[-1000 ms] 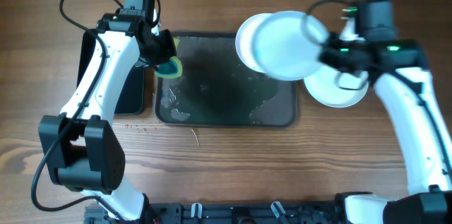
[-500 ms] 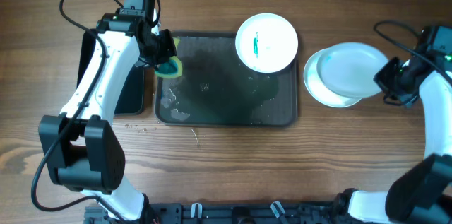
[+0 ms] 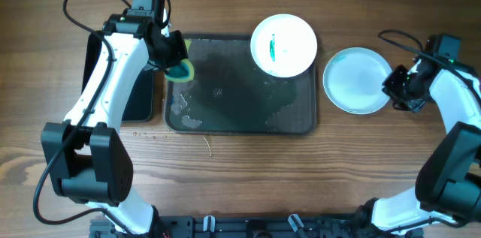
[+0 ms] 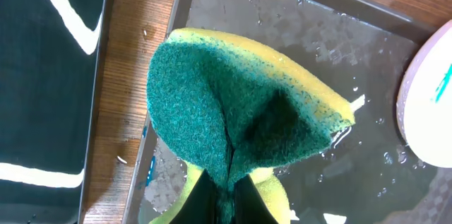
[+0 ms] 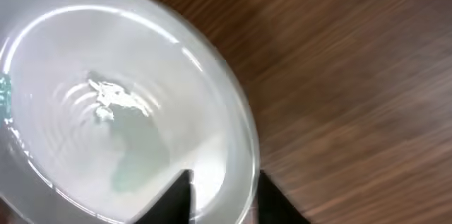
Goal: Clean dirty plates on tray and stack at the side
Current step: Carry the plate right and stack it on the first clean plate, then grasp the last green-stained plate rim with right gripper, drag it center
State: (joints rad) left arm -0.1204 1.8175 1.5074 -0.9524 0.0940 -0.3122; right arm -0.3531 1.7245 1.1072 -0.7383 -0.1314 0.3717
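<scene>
Clerk: Plate one (image 3: pixel 283 45), where is it sitting?
Arm: White, with a teal smear showing on its face, lying in the far right corner of the tray (image 3: pixel 225 103), which is looking wet. Not yet wiped.
Clerk: Plate two (image 3: pixel 353 80)?
Arm: Pale blue, resting on the counter (image 3: pixel 248 170) just beside the tray's right edge. My wrist view is showing a faint green trace in it. Whether another plate is lying beneath, I cannot tell.
Clerk: Right pincer (image 3: pixel 394 88)?
Arm: Fingers standing apart, straddling the rim of Plate two and gripping nothing.
Clerk: Left pincer (image 3: pixel 174 56)?
Arm: Clamped on a folded sponge (image 4: pixel 233 104), green scouring face outward, hanging over the tray's far left corner, beside the black tray (image 3: pixel 143 99).
Clerk: Step in hand?
Arm: I am judging it as letting go of Plate two. To do it well I am planning to draw the right pincer straight outward, keeping both fingers off the rim so the plate is not dragged or tipped. After that, Plate one is needing the sponge. That means laying the scouring face flat on the smear and pressing gently, with the right pincer steadying the rim so the plate is not skating on the wet tray.
</scene>
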